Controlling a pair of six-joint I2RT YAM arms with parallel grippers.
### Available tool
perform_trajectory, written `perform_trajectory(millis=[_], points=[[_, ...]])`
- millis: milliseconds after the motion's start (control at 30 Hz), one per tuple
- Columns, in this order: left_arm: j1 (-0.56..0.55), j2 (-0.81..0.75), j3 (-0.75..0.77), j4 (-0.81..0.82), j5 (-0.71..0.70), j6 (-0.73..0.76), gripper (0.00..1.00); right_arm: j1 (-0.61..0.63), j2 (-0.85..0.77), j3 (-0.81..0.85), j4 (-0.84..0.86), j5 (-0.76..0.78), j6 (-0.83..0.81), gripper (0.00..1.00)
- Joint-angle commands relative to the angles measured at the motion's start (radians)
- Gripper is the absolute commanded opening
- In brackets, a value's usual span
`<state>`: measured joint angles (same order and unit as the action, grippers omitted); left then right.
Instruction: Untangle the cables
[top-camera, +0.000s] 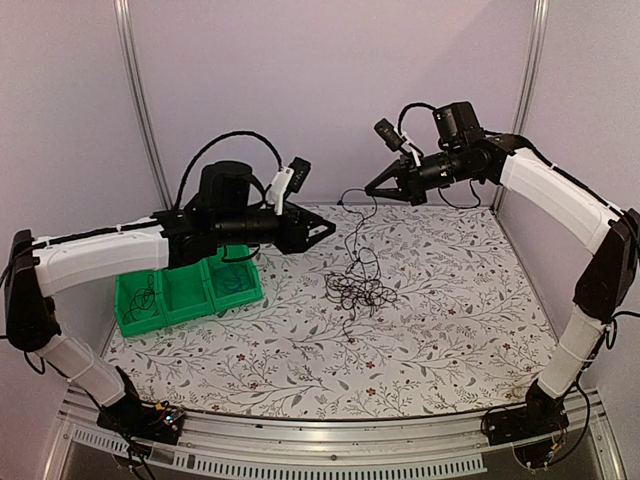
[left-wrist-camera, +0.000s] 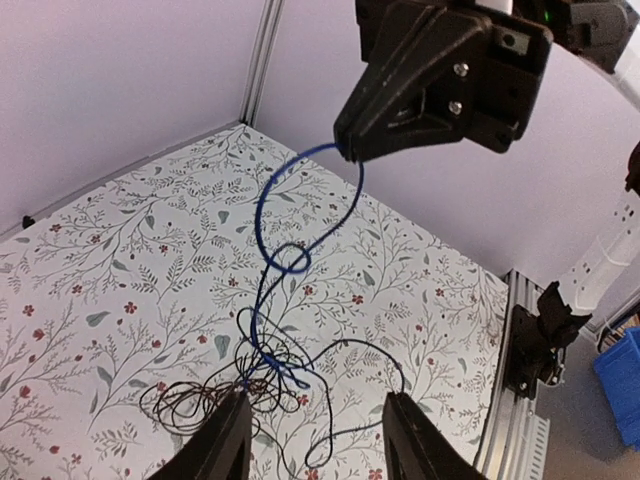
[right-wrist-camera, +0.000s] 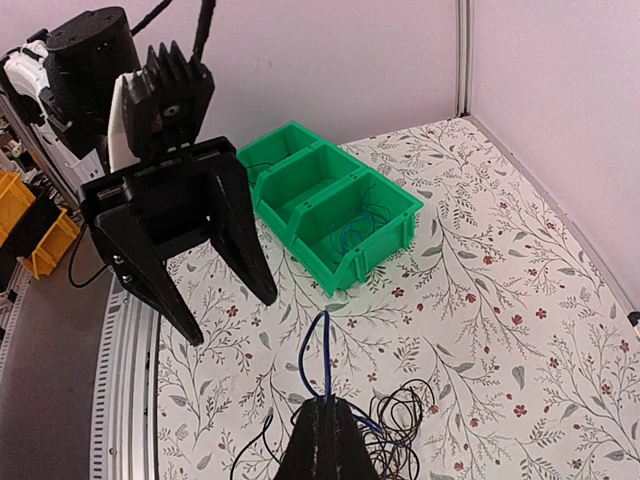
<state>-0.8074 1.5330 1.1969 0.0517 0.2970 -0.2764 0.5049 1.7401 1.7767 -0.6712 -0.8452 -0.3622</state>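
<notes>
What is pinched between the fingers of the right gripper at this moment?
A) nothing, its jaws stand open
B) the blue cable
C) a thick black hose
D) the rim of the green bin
B: in the left wrist view the right gripper is shut on the blue cable, which hangs in a loop from its fingertips down to the tangle of black cables below.

We have the cables (top-camera: 362, 290) heaped mid-way across the worktop (top-camera: 460, 330), with the bin (top-camera: 190, 300) to their left. One strand runs up from the heap to the right pincer (top-camera: 371, 188). The left pincer (top-camera: 325, 228) hangs above, between bin and heap.
</notes>
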Motion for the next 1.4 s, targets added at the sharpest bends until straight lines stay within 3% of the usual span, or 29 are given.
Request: perform_trajectory(millis=[0, 167, 533, 800, 967, 1133, 1367], points=[[-0.012, -0.144, -0.122, -0.102, -0.01, 0.071, 0.49, 0.002, -0.017, 0.005, -0.006, 0.019, -0.009, 0.0], [-0.087, -0.106, -0.134, -0.114, -0.036, 0.177, 0.49, 0.003, -0.014, 0.001, 0.005, 0.009, 0.012, 0.0], [-0.211, 0.152, 0.134, -0.293, -0.226, 0.56, 0.49, 0.002, 0.008, 0.003, 0.013, 0.01, 0.04, 0.0], [-0.252, 0.265, 0.224, -0.323, -0.245, 0.7, 0.47, 0.002, 0.007, 0.001, 0.014, 0.02, 0.049, 0.0], [-0.252, 0.296, 0.219, -0.343, -0.31, 0.75, 0.35, 0.001, 0.001, 0.001, 0.016, 0.034, 0.051, 0.0], [-0.237, 0.257, 0.17, -0.34, -0.472, 0.703, 0.03, -0.022, -0.006, 0.004, 0.013, 0.044, 0.051, 0.0], [-0.164, -0.044, -0.007, -0.158, -0.584, 0.503, 0.0, -0.179, 0.027, -0.049, 0.038, 0.082, 0.091, 0.0]])
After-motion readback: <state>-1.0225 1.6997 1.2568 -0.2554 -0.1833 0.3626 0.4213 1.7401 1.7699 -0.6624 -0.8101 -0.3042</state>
